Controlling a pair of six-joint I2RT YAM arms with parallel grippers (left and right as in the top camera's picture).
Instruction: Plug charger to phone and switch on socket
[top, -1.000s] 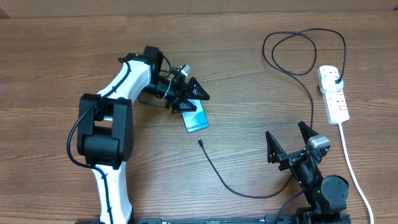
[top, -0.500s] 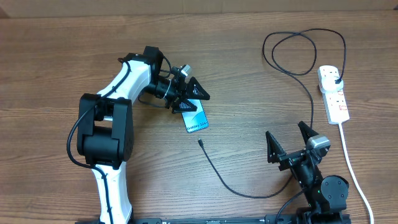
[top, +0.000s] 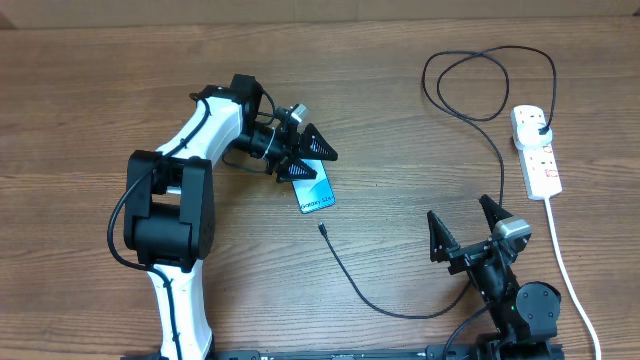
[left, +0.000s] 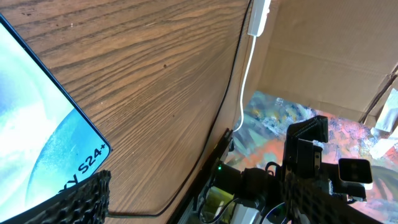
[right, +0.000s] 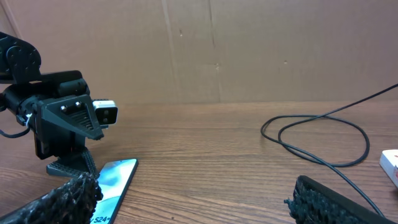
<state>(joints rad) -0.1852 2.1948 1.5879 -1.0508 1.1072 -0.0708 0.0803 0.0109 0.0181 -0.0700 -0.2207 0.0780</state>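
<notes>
The phone (top: 316, 190), slim with a light blue screen, lies flat, face up and slightly askew. The charger (top: 324, 231), a thin black cable, has its small tip just below the phone, not touching it. The cable loops away to the phone's right, and its black plug sits in the socket (top: 541, 165), a white strip well right of the phone.

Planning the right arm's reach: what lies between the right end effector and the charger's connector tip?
Overhead view: only bare table between the right end effector and the connector tip; the charger's cable curves clear of that line.
</notes>
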